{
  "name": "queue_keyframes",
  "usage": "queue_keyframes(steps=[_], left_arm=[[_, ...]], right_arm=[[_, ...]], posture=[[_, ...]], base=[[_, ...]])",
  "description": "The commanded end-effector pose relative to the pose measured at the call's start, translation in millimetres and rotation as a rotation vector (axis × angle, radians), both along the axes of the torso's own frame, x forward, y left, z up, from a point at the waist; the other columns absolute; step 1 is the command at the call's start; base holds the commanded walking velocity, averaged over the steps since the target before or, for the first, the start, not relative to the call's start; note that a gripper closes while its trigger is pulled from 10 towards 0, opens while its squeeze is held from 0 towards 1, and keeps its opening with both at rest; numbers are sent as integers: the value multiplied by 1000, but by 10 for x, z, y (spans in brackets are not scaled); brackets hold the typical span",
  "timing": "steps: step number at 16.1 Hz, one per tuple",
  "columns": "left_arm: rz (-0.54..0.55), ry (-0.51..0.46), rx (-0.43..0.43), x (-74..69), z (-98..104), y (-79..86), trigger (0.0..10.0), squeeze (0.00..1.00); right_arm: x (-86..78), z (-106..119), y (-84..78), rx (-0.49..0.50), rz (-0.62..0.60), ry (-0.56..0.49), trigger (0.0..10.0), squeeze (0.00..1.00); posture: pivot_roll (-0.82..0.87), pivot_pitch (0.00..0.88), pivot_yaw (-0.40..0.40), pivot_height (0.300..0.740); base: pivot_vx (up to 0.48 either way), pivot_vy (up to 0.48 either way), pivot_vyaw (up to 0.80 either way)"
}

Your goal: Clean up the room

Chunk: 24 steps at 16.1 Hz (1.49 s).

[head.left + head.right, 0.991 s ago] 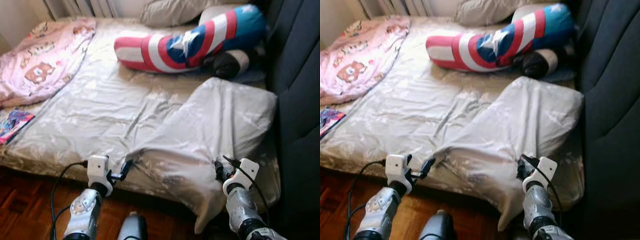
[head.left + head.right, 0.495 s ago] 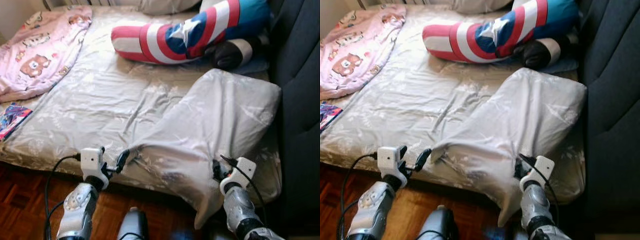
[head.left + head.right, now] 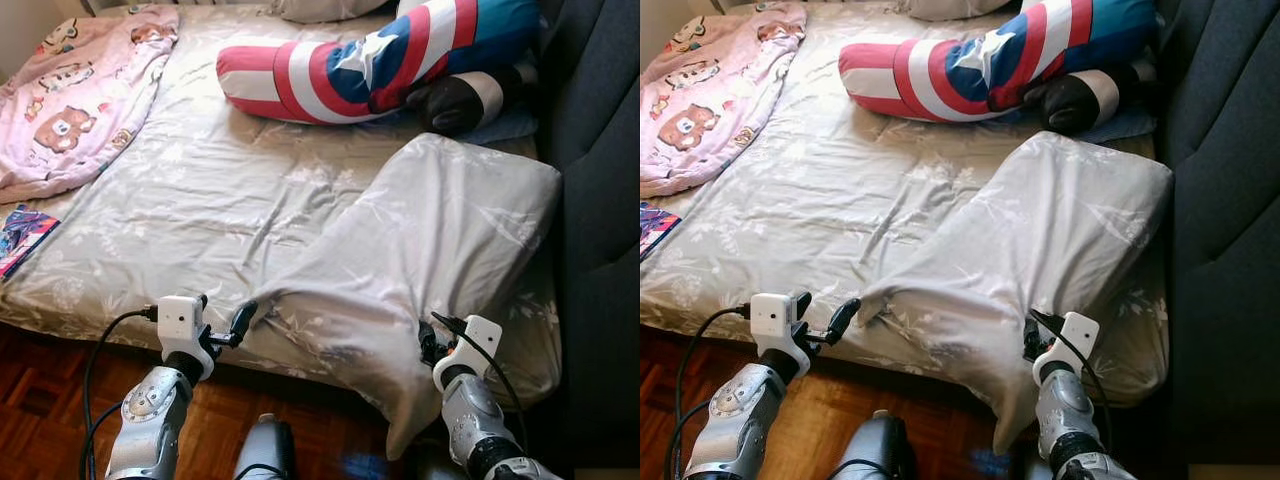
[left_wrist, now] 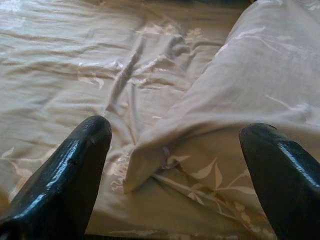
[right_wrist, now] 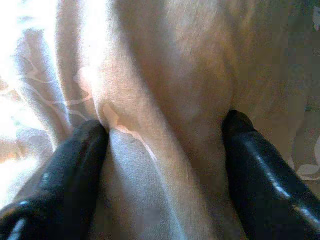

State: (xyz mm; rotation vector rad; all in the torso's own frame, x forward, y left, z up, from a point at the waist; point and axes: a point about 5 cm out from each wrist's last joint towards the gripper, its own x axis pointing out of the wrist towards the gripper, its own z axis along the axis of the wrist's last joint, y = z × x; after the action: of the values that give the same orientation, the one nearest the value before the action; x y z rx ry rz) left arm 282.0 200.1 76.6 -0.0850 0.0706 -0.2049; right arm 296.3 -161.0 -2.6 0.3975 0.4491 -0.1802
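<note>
A beige leaf-print pillow (image 3: pixel 440 250) lies crumpled at the bed's (image 3: pixel 150 230) near edge, one corner drooping over it. The right gripper (image 5: pixel 165 135) has fingers apart, pressed into a fold of its cloth; the left gripper (image 4: pixel 175 150), spread wide, faces the pillow's other corner, just beside it
</note>
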Motion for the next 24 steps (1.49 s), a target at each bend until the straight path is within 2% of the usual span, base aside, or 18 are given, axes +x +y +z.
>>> queue_keyframes(steps=[1,8,13,18,20,21,24], left_arm=[[18,24,6,-48,-30,52,10000,0],[34,35,-2,-86,-51,54,10000,0],[31,38,-15,-69,-73,7,10000,0],[35,40,-22,-26,-83,27,10000,0],[46,43,-21,-23,-100,48,10000,0],[50,43,-23,-21,-110,56,10000,0],[54,49,-25,-7,-142,50,10000,0]], right_arm=[[-255,-271,216,36,70,153,0,0],[-254,-271,202,-13,79,165,0,0],[-266,-280,162,-29,73,169,0,0],[-310,-314,118,-38,63,181,0,0],[-310,-305,8,-78,27,181,0,0],[-305,-287,-138,-92,-43,181,0,0],[-276,-219,-397,-139,-90,156,0,0]], posture=[[173,262,122,657],[170,249,111,657],[160,233,102,657],[153,207,93,657],[144,191,91,657],[136,181,86,657],[113,163,81,657]], base=[[0,0,0],[0,0,0],[0,0,0],[0,0,0],[0,0,0],[0,0,0],[0,0,0]])
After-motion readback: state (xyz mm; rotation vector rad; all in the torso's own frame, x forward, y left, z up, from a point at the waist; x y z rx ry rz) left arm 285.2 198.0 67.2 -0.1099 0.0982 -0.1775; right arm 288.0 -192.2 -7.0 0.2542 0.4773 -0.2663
